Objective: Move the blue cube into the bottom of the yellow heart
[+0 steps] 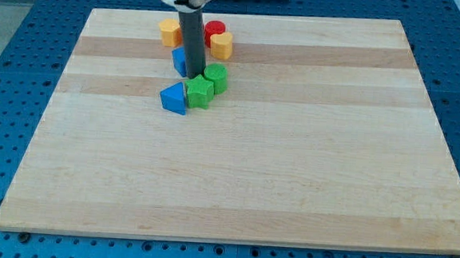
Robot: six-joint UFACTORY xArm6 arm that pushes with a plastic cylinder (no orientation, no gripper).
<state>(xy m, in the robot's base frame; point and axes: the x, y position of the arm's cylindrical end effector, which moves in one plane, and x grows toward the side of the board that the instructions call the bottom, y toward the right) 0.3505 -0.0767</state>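
The blue cube sits near the view's top, partly hidden behind my rod. My tip rests at the cube's lower right edge, just above the green blocks. The yellow heart lies up and to the right of the cube, beside a red block. The heart's bottom faces the view's lower side, a short gap from the cube.
A yellow block lies above the cube at the left. A green star-like block and a green round block touch below my tip. A blue triangular block lies left of them. The wooden board stretches below.
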